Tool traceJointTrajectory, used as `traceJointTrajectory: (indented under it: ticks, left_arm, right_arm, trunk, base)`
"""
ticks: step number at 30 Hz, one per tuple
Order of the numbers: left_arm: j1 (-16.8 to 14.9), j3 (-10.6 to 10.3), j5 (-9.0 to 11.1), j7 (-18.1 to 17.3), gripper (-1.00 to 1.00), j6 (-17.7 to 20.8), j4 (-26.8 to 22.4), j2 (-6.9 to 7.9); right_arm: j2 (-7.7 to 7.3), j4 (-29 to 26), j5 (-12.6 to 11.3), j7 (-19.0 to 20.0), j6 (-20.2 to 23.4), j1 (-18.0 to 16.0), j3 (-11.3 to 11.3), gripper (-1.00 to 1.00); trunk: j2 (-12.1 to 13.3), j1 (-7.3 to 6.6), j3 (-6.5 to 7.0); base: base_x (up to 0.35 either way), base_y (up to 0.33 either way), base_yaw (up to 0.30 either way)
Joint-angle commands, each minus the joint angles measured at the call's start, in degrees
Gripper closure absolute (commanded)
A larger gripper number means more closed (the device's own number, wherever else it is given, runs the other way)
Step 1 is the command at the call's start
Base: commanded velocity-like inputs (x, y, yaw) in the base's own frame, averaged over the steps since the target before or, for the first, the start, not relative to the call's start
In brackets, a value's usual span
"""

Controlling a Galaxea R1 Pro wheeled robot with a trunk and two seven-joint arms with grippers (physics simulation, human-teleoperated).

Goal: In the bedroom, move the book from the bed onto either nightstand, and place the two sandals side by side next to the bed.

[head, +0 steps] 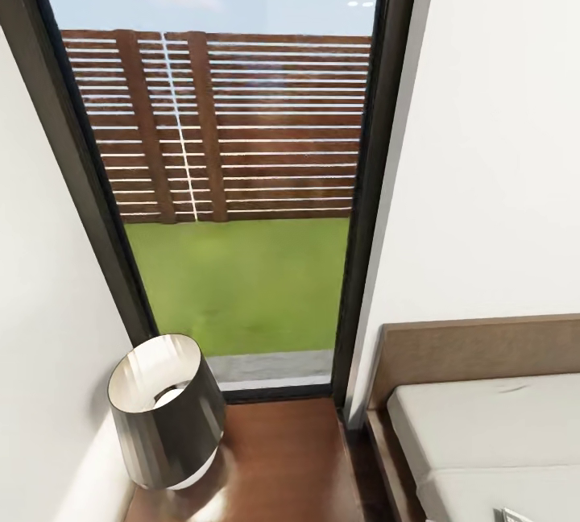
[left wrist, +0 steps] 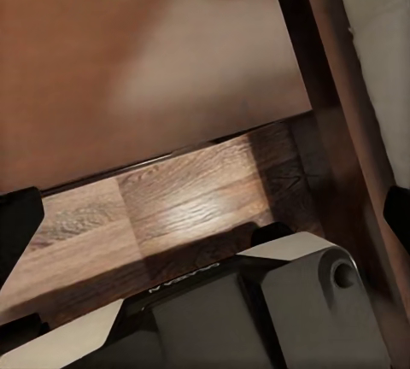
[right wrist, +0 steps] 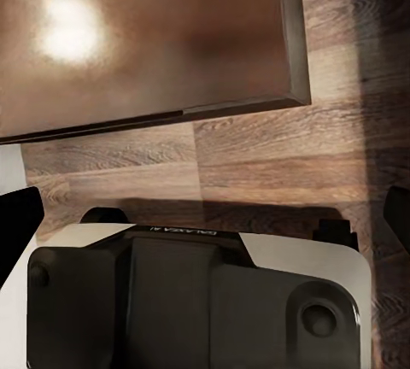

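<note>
Progress: judging from these pictures, the robot stands at the nightstand (head: pixel 282 457) beside the bed (head: pixel 483 433), facing the window (head: pixel 234 184). No book lies on the part of the glossy top that I can see, so this step seems not finished.
Book: at the bottom edge of the head view, on the mattress near the bed's side edge, a small grey corner (head: pixel 512 515) is visible. It may be the book, but it is too cut off to be sure.
Sandals: I cannot judge their place from these pictures; this part looks to be still open.
Lamp: the dark-shaded lamp (head: pixel 167 413) stands at the nightstand's left edge, near the wall.
Head view adds: window, fence, lawn, headboard, mattress.
Left wrist view adds: the nightstand's front edge (left wrist: pixel 171 151), the plank floor (left wrist: pixel 171 207) below it, and the bed frame (left wrist: pixel 329 87) just beside.
Right wrist view adds: a nightstand corner (right wrist: pixel 295 91) above the floor.
Fingers: in both wrist views only dark tips appear at the picture sides, nothing between them; whether they are fully spread I cannot tell.
</note>
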Motion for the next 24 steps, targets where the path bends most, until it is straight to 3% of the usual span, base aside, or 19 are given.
traceJointTrajectory:
  ticks: [1, 7, 24]
  left_arm:
    - [0.0, -0.1, 0.0, -0.2, -1.0, -0.2, 0.1, 0.01]
    - [-0.1, -0.1, 0.1, -0.2, -1.0, -0.2, 0.1, 0.01]
    - [0.0, -0.1, 0.0, -0.2, -1.0, -0.2, 0.1, 0.01]
  right_arm:
    - [-0.03, 0.2, -0.4, 0.2, 0.1, -0.1, -0.4, -1.0]
    - [-0.03, 0.2, -0.5, 0.2, 0.1, -0.1, -0.4, -1.0]
    - [-0.03, 0.2, -0.5, 0.2, 0.1, -0.1, -0.4, -1.0]
  trunk:
    - [-0.1, 0.04, -0.13]
    - [-0.1, 0.04, -0.13]
    - [-0.1, 0.04, 0.2]
  base:
    - [0.002, 0.0, -0.045]
    - [0.001, 0.0, -0.165]
    - [0.001, 0.007, -0.268]
